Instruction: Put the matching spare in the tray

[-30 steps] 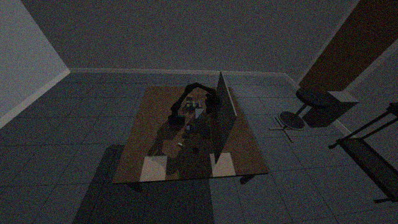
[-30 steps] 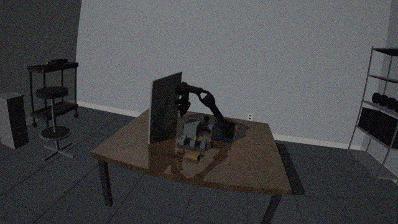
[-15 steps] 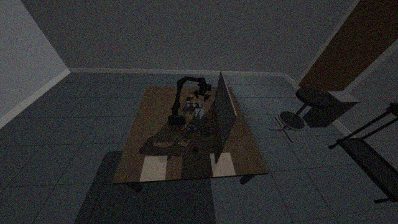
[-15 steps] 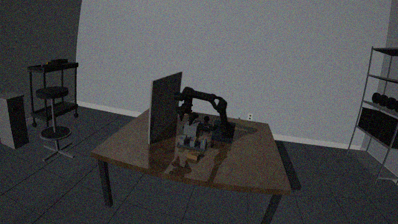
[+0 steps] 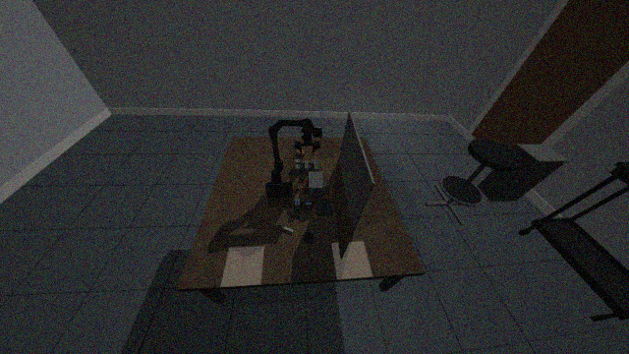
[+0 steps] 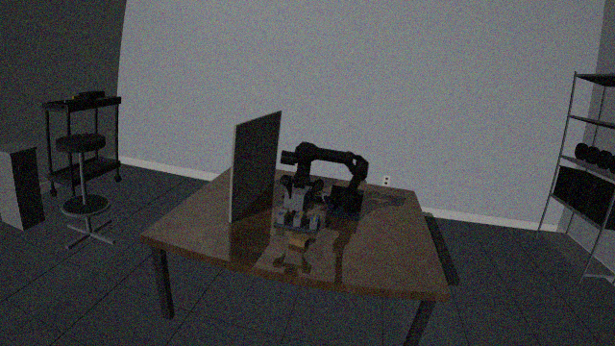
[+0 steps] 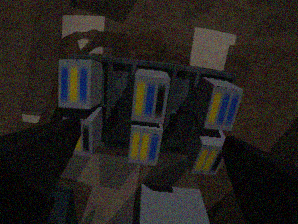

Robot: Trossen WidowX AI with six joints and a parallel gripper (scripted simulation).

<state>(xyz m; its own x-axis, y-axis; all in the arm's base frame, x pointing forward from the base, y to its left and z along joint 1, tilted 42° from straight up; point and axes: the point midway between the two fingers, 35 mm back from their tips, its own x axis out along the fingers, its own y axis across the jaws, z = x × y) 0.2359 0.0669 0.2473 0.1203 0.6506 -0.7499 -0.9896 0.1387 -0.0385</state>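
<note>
Since the code sits on the unit's back, the arm hangs over the spares, wrist camera looking straight down. Gripper is spread wide around the middle spare, holding nothing yet, so it looks lined up for a grab. Can't make out the tray.

the spares are grainy but their codes can be read. the treadmill is cut off at the edge.
</note>
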